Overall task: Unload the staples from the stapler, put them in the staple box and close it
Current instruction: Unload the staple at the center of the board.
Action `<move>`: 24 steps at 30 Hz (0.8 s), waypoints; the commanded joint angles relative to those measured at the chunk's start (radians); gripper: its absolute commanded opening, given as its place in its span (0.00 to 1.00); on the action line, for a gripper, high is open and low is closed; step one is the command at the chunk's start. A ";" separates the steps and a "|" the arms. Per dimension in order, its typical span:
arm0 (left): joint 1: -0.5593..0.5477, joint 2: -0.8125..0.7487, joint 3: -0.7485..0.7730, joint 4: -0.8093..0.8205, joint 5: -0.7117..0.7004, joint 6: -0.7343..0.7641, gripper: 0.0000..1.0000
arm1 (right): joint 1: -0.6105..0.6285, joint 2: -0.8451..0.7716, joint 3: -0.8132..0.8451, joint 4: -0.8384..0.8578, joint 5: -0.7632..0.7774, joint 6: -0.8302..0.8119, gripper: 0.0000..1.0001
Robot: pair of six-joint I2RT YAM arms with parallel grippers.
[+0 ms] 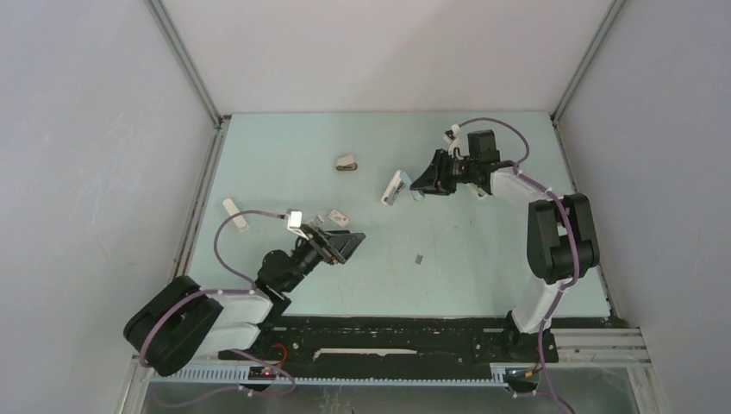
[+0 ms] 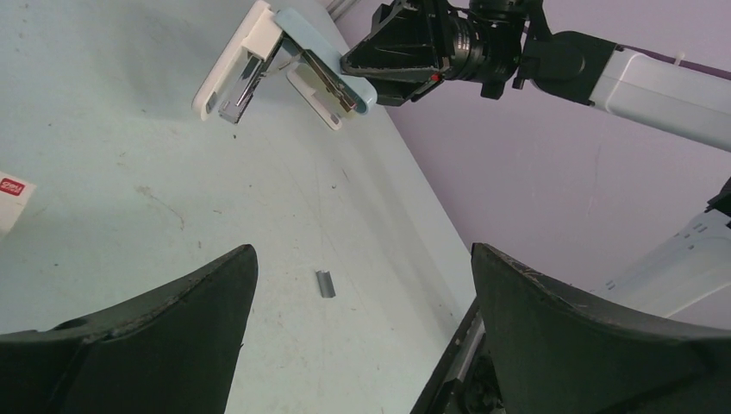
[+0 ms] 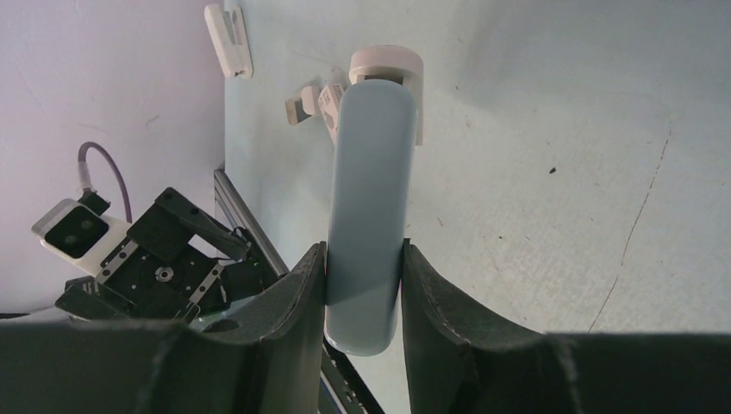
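The stapler (image 1: 395,187) hangs swung open at the back of the table, its whitish base (image 2: 237,69) splayed away from the pale-blue top (image 3: 369,190). My right gripper (image 3: 364,259) is shut on that pale-blue top, one finger on each side. In the overhead view the right gripper (image 1: 421,184) sits just right of the stapler. A short grey strip of staples (image 2: 326,283) lies loose on the table (image 1: 419,257). My left gripper (image 2: 362,259) stands wide open and empty, high over the table, left of the strip (image 1: 352,244).
Two small white labelled boxes (image 1: 336,217) lie by the left gripper, one showing at the left wrist view's edge (image 2: 10,194). A squat dark item with a white part (image 1: 346,163) sits at the back. A white oblong piece (image 1: 234,216) lies near the left wall.
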 commanded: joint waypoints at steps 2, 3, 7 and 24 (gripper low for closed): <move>0.015 0.100 0.073 0.157 0.053 -0.066 1.00 | 0.005 -0.067 -0.012 0.055 -0.048 0.031 0.00; 0.015 0.115 0.078 0.162 0.058 -0.066 1.00 | 0.006 -0.069 -0.017 0.063 -0.051 0.034 0.00; 0.017 0.155 0.103 0.166 0.074 -0.065 1.00 | 0.005 -0.094 -0.040 0.086 -0.070 0.054 0.00; 0.041 0.391 0.331 0.182 0.168 -0.211 1.00 | -0.005 -0.206 -0.128 0.266 -0.164 0.196 0.00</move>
